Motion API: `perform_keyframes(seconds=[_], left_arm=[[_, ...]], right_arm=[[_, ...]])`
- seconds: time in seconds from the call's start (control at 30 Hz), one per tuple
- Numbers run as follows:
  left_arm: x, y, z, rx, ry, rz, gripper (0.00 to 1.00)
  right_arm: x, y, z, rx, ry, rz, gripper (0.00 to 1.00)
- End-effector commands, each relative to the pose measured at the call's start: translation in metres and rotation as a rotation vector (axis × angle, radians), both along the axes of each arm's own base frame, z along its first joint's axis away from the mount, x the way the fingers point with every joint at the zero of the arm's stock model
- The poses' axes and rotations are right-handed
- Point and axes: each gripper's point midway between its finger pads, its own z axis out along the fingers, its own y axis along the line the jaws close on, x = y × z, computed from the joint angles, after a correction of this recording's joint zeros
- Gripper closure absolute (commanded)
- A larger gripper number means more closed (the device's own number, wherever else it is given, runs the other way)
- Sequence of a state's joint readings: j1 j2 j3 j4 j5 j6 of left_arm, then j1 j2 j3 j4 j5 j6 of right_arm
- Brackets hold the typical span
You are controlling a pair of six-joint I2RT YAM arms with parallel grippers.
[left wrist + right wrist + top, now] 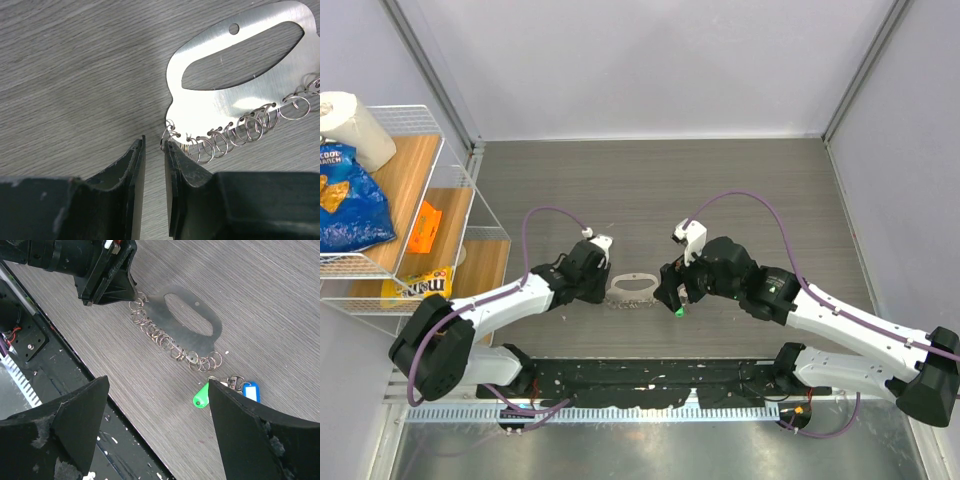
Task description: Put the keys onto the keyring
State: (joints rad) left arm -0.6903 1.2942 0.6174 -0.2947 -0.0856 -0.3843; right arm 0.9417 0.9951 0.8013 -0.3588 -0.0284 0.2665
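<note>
The keyring holder is a flat silver metal plate (632, 287) with an oval hand cutout and several small split rings (240, 131) along one edge; it lies flat on the table and shows large in the left wrist view (235, 95). My left gripper (154, 142) is at the plate's left end, jaws a narrow gap apart with nothing between them; the end ring touches its right fingertip (172, 150). The keys lie at the row's other end: a green tag (201, 396) and a blue tag (251, 390), partly hidden by my finger. My right gripper (159, 382) hovers above them, wide open and empty.
A white wire rack (455, 190) stands at the left with a blue chip bag (348, 200), a paper roll (355, 125), an orange packet (423, 228) and a yellow candy bag (420, 285). A black base rail (640, 380) runs along the near table edge.
</note>
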Motion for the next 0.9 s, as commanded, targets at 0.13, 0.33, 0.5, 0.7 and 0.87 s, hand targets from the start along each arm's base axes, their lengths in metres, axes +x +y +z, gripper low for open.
perform_keyframes(seconds=[0.13, 0.33, 0.5, 0.7, 0.87], left_arm=[[0.017, -0.013, 0.015, -0.051, -0.055, -0.007, 0.74], [0.017, -0.018, 0.013, -0.068, -0.049, -0.025, 0.79], [0.016, -0.022, 0.009, -0.075, -0.037, -0.042, 0.84], [0.016, -0.022, 0.008, -0.072, -0.037, -0.047, 1.00], [0.017, -0.019, 0.017, -0.077, -0.066, -0.044, 1.00]], right_arm=[[0.001, 0.007, 0.007, 0.041, -0.017, 0.000, 0.14], [0.000, 0.008, 0.009, 0.043, -0.018, 0.003, 0.14], [0.000, 0.007, 0.008, 0.040, -0.018, 0.000, 0.14], [-0.001, 0.006, 0.008, 0.041, -0.019, -0.002, 0.14], [-0.001, 0.007, 0.009, 0.042, -0.020, 0.000, 0.14]])
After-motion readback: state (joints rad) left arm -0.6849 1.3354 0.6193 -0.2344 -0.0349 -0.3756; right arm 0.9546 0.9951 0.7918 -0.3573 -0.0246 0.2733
